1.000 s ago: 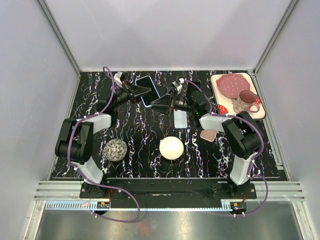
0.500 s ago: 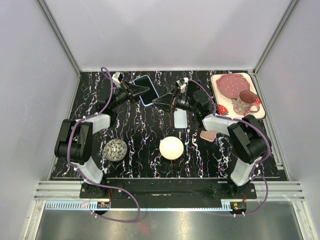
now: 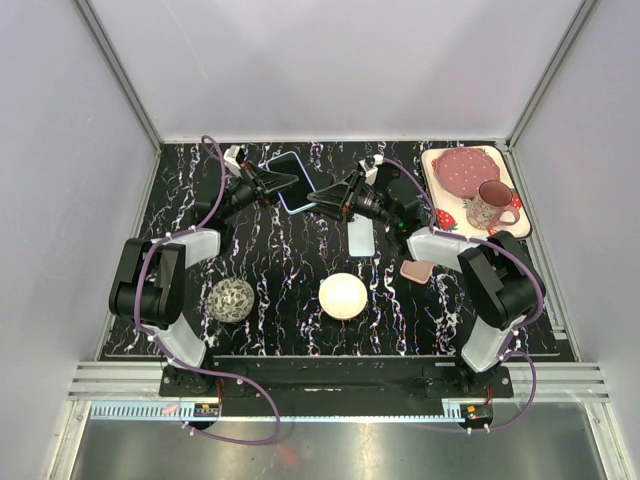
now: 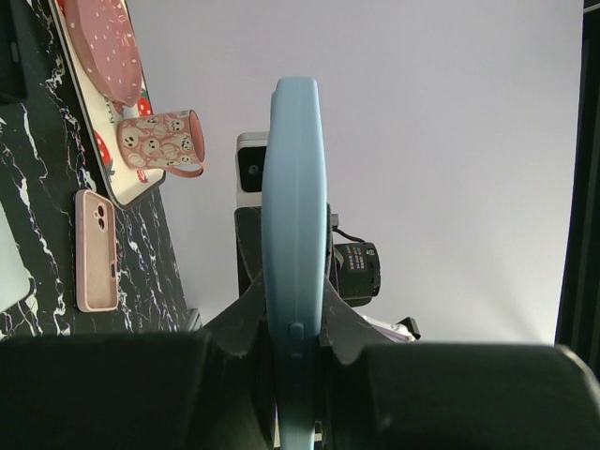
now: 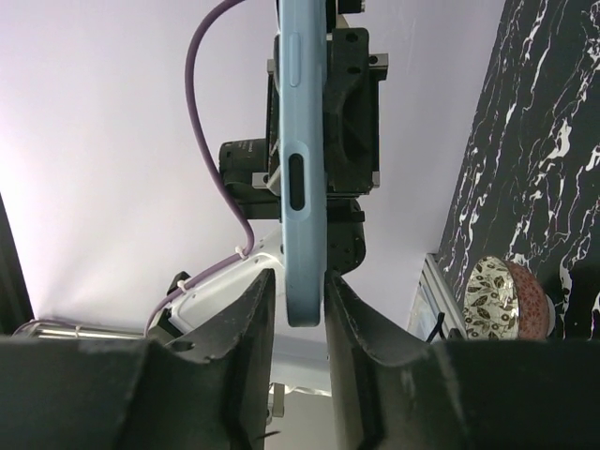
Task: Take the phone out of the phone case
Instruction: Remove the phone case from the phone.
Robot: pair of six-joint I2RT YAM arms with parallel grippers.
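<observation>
Slippage threatens: left gripper point(image 4: 295, 330) pinches the blue phone case point(image 4: 292, 187) tightly, aloft over the far table point(image 3: 280, 275). Right gripper point(image 5: 300, 291) straddles its other end, contact unclear; tugging could drop it.

Colours and patterns on the desk
phone case point(image 3: 297, 180) light blue; desk point(image 3: 280, 260) black with white marble veins; second case point(image 3: 417, 270) plain pink; tray point(image 3: 440, 215) cream with red strawberries; mug point(image 3: 492, 203) pink with small printed figures; bowl point(image 3: 231, 299) cream with brown leaf speckle; cable point(image 5: 195, 103) purple.
</observation>
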